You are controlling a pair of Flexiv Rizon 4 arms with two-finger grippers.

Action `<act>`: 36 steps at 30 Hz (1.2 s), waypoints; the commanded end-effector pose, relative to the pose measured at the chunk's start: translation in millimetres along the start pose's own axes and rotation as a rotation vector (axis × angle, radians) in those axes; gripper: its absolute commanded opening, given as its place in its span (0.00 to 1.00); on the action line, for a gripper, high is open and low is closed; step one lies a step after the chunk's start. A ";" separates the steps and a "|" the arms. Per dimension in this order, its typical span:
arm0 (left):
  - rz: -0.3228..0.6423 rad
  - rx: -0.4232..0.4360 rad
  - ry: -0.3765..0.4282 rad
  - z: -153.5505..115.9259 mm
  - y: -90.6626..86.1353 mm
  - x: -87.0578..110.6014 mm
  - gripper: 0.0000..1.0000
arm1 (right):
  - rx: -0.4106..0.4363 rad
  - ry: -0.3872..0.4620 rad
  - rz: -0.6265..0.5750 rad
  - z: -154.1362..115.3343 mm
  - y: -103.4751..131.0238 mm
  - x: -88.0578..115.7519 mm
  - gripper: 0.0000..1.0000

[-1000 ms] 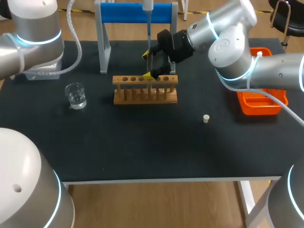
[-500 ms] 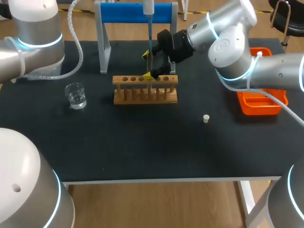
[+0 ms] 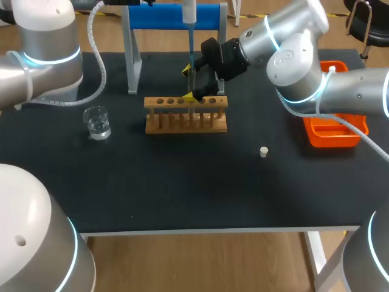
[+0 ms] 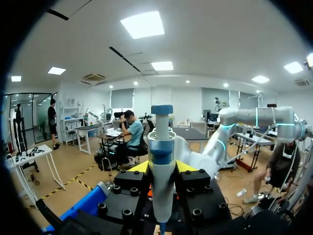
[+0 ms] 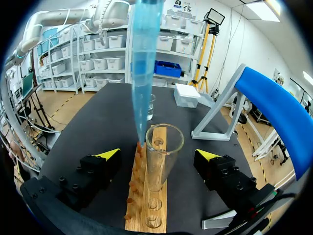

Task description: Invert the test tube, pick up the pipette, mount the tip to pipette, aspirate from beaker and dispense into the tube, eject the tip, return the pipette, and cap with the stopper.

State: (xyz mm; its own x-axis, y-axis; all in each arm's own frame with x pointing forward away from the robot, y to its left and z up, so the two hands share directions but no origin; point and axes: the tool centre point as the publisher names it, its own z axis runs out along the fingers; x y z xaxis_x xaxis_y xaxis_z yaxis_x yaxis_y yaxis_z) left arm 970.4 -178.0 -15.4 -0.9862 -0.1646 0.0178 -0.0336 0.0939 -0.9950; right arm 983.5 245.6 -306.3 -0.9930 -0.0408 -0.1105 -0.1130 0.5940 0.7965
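Clear test tube (image 5: 164, 159) stands upright in the rack (image 3: 185, 126), pipette (image 4: 161, 169) hanging vertical, blue tip (image 5: 144, 63) at its rim; beaker (image 3: 97, 123) and white stopper (image 3: 264, 152) well apart.

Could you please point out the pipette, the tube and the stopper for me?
pipette (image 4: 161, 183): left wrist view, white body.
tube (image 5: 157, 166): right wrist view, glass wall.
stopper (image 3: 264, 152): head view, its middle.

Left arm (image 3: 42, 55) has shifted (pipette (image 3: 189, 12) too).
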 end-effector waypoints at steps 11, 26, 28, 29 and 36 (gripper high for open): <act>-0.008 -0.061 -0.005 -0.4 5.4 -3.5 0.00 | 0.003 0.000 0.000 -0.8 0.4 0.2 1.00; 0.015 -0.055 -0.044 -9.6 -7.0 -5.4 0.00 | 0.003 0.000 0.000 -0.8 0.4 0.2 1.00; 0.020 -0.053 -0.040 -8.0 -10.4 -5.3 0.00 | 0.003 0.000 0.000 -0.8 0.4 0.2 1.00; 0.025 -0.052 -0.037 -7.2 -12.3 -5.2 0.00 | 0.003 0.000 0.000 -0.8 0.4 0.2 1.00; 0.048 -0.040 -0.005 1.4 -20.0 -4.4 0.00 | 0.003 0.000 0.000 -0.8 0.4 0.2 1.00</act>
State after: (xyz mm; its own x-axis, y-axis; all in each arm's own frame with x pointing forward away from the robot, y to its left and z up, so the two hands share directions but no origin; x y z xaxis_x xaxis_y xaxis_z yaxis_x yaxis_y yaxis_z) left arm 970.8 -177.4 3.3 -0.9848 -0.1708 -0.0309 0.0065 0.1415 -0.9899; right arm 983.4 245.6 -306.3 -0.9930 -0.0408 -0.1105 -0.1130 0.5941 0.7964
